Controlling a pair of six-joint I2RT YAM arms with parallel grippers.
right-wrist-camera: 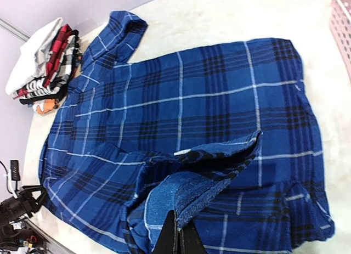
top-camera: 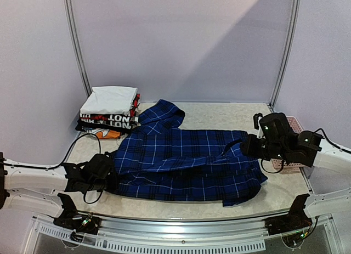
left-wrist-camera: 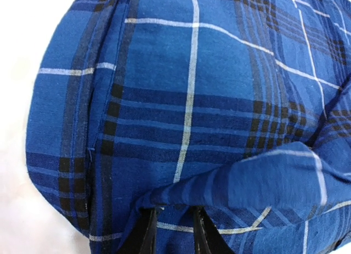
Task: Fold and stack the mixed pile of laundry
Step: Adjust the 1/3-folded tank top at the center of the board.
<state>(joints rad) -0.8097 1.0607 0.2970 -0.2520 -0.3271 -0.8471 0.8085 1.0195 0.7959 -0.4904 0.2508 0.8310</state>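
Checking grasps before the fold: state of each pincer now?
Left pincer: part open, at the shirt's edge.
Right pincer: closed on a raised fold of the shirt.

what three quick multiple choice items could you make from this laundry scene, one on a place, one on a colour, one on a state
1. Where is the stack of folded garments?
A) far left, beside the plaid shirt
B) on top of the right arm
C) at the near right edge

2. What colour is the lattice basket?
A) green
B) pink
C) yellow

3. What is the right gripper doing?
A) hanging open over bare tabletop
B) gripping a white garment
C) shut on a fold of the plaid shirt

Answers:
1 A, the top view shows the stack at the far left next to the shirt.
2 B, its lattice wall is pink in the top and right wrist views.
3 C, the right wrist view shows the fingertips pinched together on a raised fold of plaid cloth.
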